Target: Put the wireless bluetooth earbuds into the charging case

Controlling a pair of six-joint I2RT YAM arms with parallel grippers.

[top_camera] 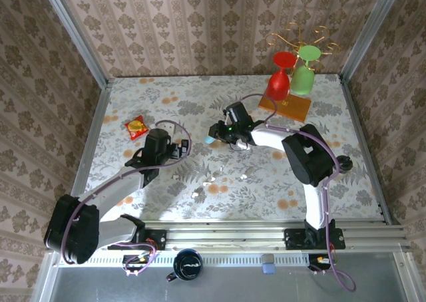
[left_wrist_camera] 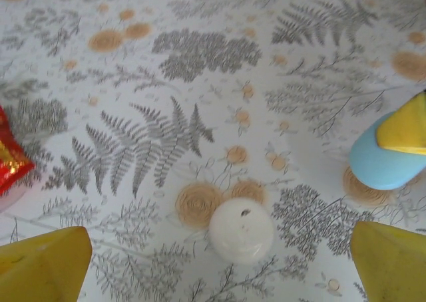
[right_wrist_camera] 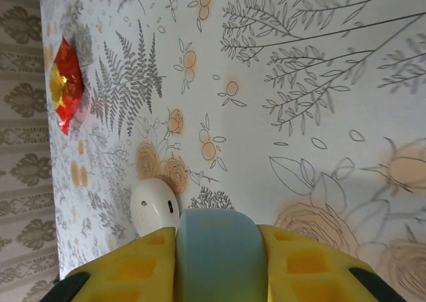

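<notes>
The left gripper (left_wrist_camera: 216, 275) stands wide open with nothing in it. Its yellow fingers (left_wrist_camera: 43, 265) hang well above the flowered table (top_camera: 359, 182), one on each side. The charging case (left_wrist_camera: 241, 230), a small glossy white pebble with a dark mark on top, lies on the table just ahead of the gap between those fingers, touching neither. Whether its lid is up or down cannot be told.

The right gripper (right_wrist_camera: 214, 230) is closed on a blue case (left_wrist_camera: 379, 165), a rounded light-blue shell pinched between its two yellow fingers. The shell is low over the table, just beside the white case. From the right wrist, the white case sits just left of the blue one, close to it, though whether they touch cannot be told.

Farther out on the left, a red packet (top_camera: 137, 126) with gold print lies flat near the table's edge. Nearer the arm bases, a few pale specks (top_camera: 213, 176) are scattered on the cloth, too small to make out. At the far right corner, a wooden board (top_camera: 286, 104) carries a gold wire stand with a red glass (top_camera: 278, 82) and a green glass (top_camera: 303, 79) hanging upside down.
</notes>
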